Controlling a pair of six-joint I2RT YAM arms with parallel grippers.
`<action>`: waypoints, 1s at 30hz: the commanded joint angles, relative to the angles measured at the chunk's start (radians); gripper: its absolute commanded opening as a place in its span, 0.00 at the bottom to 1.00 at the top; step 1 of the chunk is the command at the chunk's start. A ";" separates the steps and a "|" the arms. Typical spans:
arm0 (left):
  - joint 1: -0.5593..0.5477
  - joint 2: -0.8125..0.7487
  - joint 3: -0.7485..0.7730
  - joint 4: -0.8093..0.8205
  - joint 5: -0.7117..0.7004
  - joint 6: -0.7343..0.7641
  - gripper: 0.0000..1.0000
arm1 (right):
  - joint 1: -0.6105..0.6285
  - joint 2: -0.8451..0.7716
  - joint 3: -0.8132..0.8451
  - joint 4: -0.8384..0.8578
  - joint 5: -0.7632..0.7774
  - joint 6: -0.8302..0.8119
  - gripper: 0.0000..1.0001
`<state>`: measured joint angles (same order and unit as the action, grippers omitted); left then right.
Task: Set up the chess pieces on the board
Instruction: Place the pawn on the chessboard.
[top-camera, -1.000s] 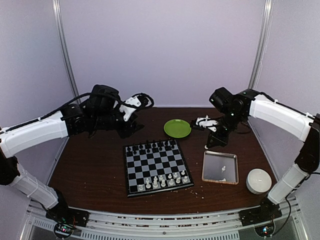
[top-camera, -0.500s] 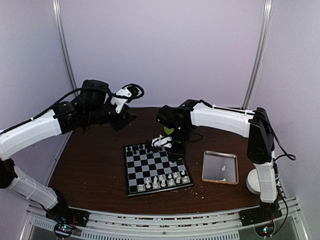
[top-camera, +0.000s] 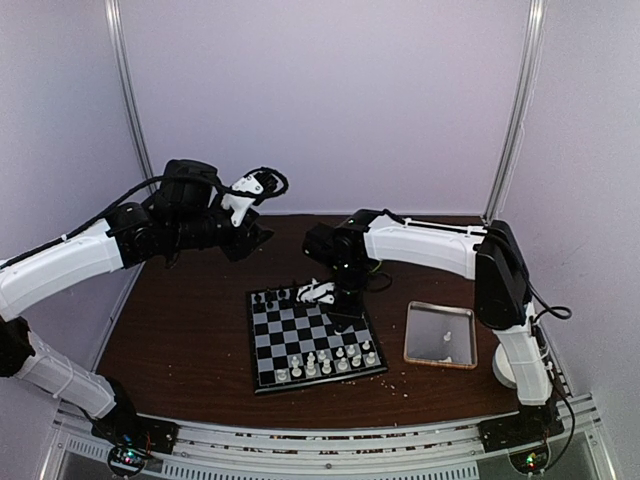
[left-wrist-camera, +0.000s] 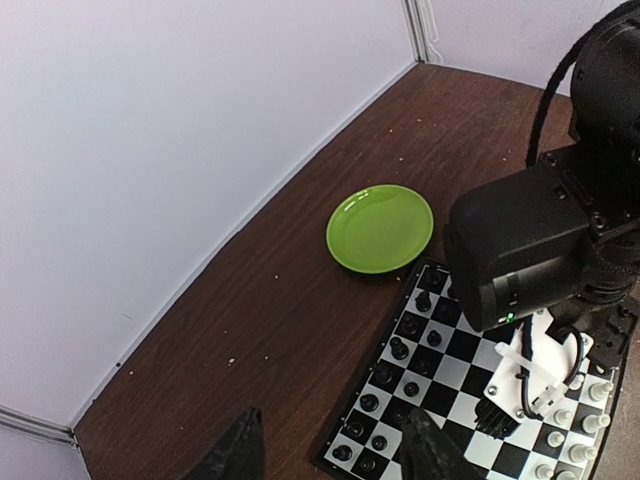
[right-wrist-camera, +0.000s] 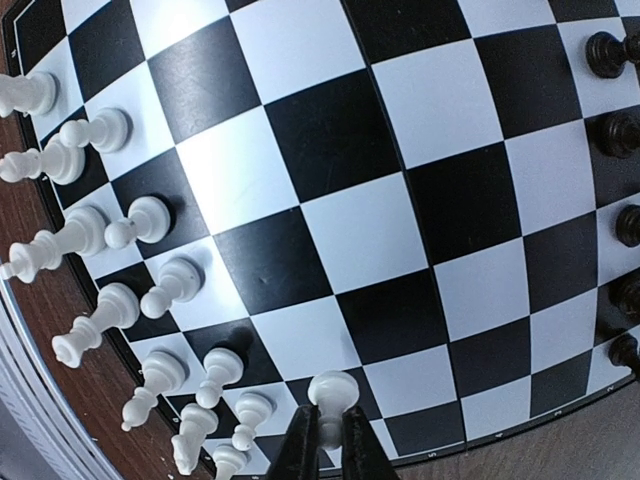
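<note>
The right gripper (right-wrist-camera: 322, 425) pinches a white pawn (right-wrist-camera: 331, 388) just below its head, low over the board (right-wrist-camera: 400, 130), near the board's right edge and just beside the rows of white pieces (right-wrist-camera: 110, 250) (whether its foot touches a square cannot be told). The left gripper (left-wrist-camera: 330, 455) hangs raised over the far left of the table (left-wrist-camera: 300, 300), jaws apart and empty; two more white pieces are in the tray (top-camera: 422, 345) right of the board
</note>
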<state>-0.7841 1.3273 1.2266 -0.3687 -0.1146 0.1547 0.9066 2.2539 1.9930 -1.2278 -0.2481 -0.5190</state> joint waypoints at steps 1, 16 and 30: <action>0.008 -0.008 0.025 0.016 0.015 -0.007 0.48 | 0.008 0.014 0.022 -0.010 0.014 0.018 0.09; 0.008 -0.007 0.025 0.015 0.024 -0.008 0.48 | 0.006 -0.030 0.005 -0.010 -0.002 0.025 0.21; 0.008 0.175 0.098 -0.096 0.211 -0.015 0.44 | -0.189 -0.582 -0.484 0.181 -0.077 0.002 0.24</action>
<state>-0.7841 1.4117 1.2652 -0.3920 -0.0254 0.1482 0.8085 1.8420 1.6382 -1.1309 -0.2844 -0.5056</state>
